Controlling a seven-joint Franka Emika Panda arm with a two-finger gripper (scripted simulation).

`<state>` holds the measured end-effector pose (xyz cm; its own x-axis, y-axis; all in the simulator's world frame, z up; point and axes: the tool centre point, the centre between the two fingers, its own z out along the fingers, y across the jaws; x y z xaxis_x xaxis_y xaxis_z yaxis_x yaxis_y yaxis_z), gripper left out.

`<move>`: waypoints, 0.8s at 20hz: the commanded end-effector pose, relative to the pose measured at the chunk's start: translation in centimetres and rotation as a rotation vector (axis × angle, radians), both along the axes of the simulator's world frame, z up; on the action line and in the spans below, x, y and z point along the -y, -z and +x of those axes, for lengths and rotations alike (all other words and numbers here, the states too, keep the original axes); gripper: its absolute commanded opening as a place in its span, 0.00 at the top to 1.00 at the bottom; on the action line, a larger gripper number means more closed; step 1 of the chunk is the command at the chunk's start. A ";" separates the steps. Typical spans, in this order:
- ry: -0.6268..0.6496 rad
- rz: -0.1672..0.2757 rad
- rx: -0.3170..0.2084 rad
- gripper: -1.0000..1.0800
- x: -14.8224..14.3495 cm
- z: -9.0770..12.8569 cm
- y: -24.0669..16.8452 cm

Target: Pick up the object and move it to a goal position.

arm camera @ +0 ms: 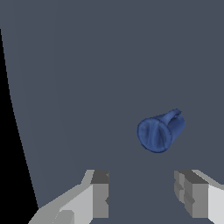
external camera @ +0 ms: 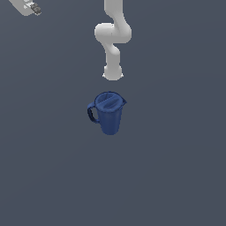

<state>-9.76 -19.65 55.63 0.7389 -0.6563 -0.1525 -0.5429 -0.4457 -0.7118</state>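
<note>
The object, a dark blue pitcher [external camera: 108, 113] with a ridged lid, stands upright on the grey floor, its loop handle toward the exterior view's left and its small spout toward the right. My gripper [external camera: 34, 9] shows only in the far upper left corner of the exterior view, well away from the pitcher. In the wrist view the pitcher [arm camera: 159, 131] appears small and distant, seen lid-on. The gripper [arm camera: 142, 181] is open, both grey fingers [arm camera: 100, 192] spread wide with nothing between them.
The white arm's base [external camera: 112, 73] stands just behind the pitcher, its links [external camera: 113, 33] rising out of view. Plain grey floor [external camera: 176, 176] surrounds everything. A black area [arm camera: 8, 175] borders the floor in the wrist view.
</note>
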 end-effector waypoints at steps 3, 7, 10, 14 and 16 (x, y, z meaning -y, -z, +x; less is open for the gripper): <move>0.020 0.118 -0.077 0.38 1.6 1.2 3.6; 0.032 0.216 -0.162 0.38 2.4 2.4 7.5; 0.038 0.285 -0.236 0.38 2.6 3.4 11.0; 0.043 0.368 -0.346 0.38 2.2 4.7 16.0; 0.045 0.406 -0.405 0.38 1.8 5.2 18.7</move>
